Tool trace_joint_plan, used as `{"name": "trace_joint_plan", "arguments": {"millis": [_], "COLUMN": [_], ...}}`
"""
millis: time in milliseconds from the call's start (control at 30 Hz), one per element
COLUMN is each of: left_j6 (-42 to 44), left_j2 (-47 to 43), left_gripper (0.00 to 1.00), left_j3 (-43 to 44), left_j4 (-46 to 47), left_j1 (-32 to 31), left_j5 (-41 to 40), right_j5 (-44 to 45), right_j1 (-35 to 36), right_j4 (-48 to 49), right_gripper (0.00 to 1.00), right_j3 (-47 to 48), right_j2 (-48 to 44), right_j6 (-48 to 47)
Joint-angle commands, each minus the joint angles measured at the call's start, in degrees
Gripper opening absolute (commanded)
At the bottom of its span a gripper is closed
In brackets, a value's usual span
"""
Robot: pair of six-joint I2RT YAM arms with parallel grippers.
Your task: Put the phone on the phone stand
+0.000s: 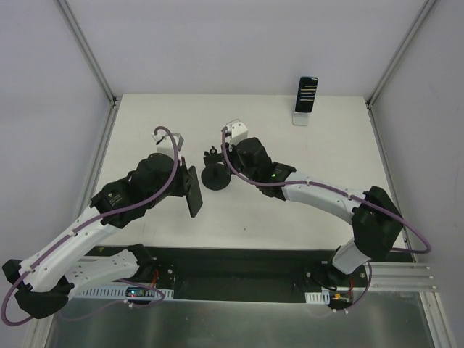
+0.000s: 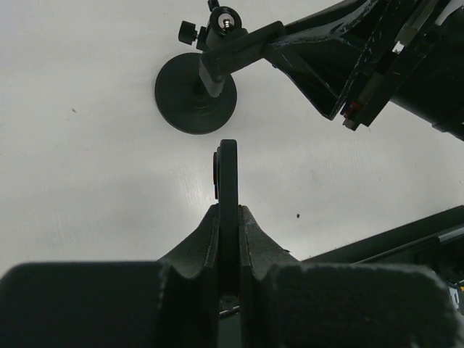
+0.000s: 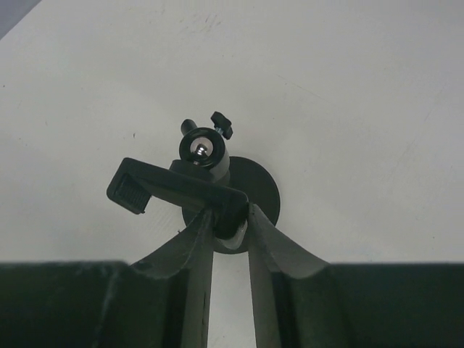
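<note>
Left wrist shows phone [image 2: 228, 174] edge-on, bottom hidden between fingers [image 2: 257, 243], near stand [image 2: 196, 94].

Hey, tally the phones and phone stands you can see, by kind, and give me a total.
Phones: 2 (held phone, far phone)
Stands: 2 (black stand, white stand)
Total: 4
</note>
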Motion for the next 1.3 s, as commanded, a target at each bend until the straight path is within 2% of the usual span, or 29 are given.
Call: {"name": "trace_joint_plan", "arguments": {"millis": [0, 67, 200, 267, 433, 500, 533, 567, 600, 633, 700, 767, 900, 1000, 1100, 1267], "left_j6": [1.13, 1.04, 1.48, 1.66, 4.90, 8.49, 9.56, 10.70, 13.41, 14.65, 18.60, 21.42, 31.95, 37.41, 39.27, 43.58], "left_j2": [-0.89, -1.50, -2.56, -2.91, -2.65, -2.56, -2.47, -2.21, -1.95, -0.64, 1.47, 5.34, 11.67, 16.76, 20.20, 22.66], "left_gripper": [0.00, 0.00, 0.00, 0.00, 0.00, 0.00, 0.00, 0.00, 0.00, 0.00, 0.00, 0.00, 0.00, 0.00, 0.00, 0.00], "left_j3": [-0.12, -0.47, -1.88, -3.02, -5.83, -6.89, -8.02, -8.64, -9.26, -10.22, -10.14, -8.83, -5.41, -1.10, 1.98, 3.57], "left_j4": [4.88, 5.76, 9.18, 11.12, 20.34, 24.90, 30.06, 32.81, 35.71, 41.65, 45.56, 49.26, 50.94, 47.35, 46.63, 44.18], "left_j1": [-0.37, -0.37, -0.28, -0.28, -0.28, -0.28, -0.37, -0.28, -0.28, -0.28, -0.28, -0.28, -0.20, 1.03, 4.02, 6.74], "left_j5": [1.39, 1.65, 3.84, 6.04, 12.80, 17.81, 21.30, 23.51, 29.19, 31.69, 38.26, 41.54, 48.40, 54.11, 59.47, 62.56], "right_j5": [1.05, 1.22, 1.49, 1.05, -1.05, -5.35, -7.72, -12.52, -15.97, -20.96, -26.35, -32.24, -40.16, -43.94, -45.26, -47.38], "right_j1": [0.43, 0.42, 0.42, 0.42, 0.25, -0.36, -0.89, -1.42, -3.25, -4.22, -7.55, -9.59, -14.33, -15.31, -15.74, -16.19], "right_j4": [1.98, 1.19, 0.83, 0.83, 0.83, 0.92, 0.83, 0.40, 0.31, 0.39, 0.39, 0.31, 0.22, 0.48, 1.80, 2.33], "right_gripper": [0.21, 0.13, 0.10, 0.01, 0.01, 0.00, 0.01, 0.00, 0.01, 0.01, 0.00, 0.00, 0.00, 0.01, 0.00, 0.00], "right_j3": [3.06, 3.67, 3.59, 3.67, 3.06, 2.18, 1.74, 0.96, 0.34, -0.19, -1.77, -2.56, -3.70, -4.85, -5.91, -5.91], "right_j2": [0.18, 0.53, 0.53, 0.62, -0.60, -2.62, -3.33, -4.55, -5.26, -5.88, -7.20, -7.64, -7.81, -7.99, -8.08, -6.85], "right_j6": [-1.09, -1.27, -1.36, -1.88, -4.95, -7.93, -8.65, -9.18, -9.88, -9.88, -9.88, -9.71, -9.97, -11.20, -11.82, -11.99]}}
